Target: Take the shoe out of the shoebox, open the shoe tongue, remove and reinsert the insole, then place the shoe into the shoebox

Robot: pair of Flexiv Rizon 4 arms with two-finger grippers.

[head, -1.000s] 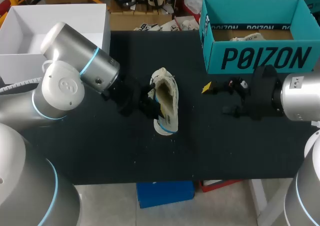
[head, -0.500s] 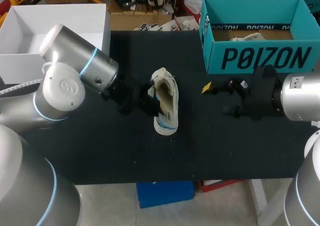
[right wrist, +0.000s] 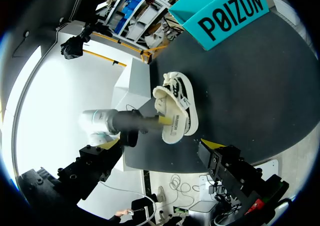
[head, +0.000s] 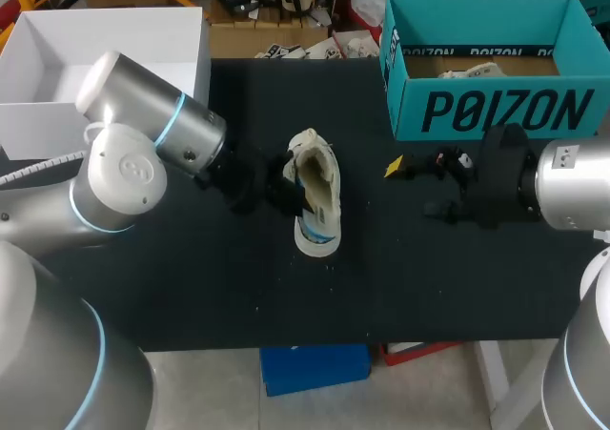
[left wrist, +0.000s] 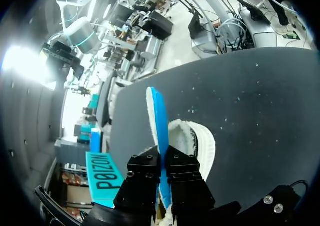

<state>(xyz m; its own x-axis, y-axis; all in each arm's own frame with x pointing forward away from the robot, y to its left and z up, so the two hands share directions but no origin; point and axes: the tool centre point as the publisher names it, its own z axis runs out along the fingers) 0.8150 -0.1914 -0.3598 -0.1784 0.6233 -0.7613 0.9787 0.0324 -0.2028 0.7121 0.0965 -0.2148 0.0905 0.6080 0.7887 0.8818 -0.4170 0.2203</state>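
On the table (head: 191, 277), our left gripper (left wrist: 163, 162) pinches the insole (left wrist: 159, 118) at the shoe (head: 317, 201); our right gripper (right wrist: 160, 144) has its jaws spread.

Head overhead, left wrist close, right farther, shoe (head: 320, 187) shared

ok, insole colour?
Bright blue with a white edge; the insole shows best in the left wrist view.

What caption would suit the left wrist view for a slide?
Left gripper pinches the blue insole on edge, shoe just beyond, on the black table.
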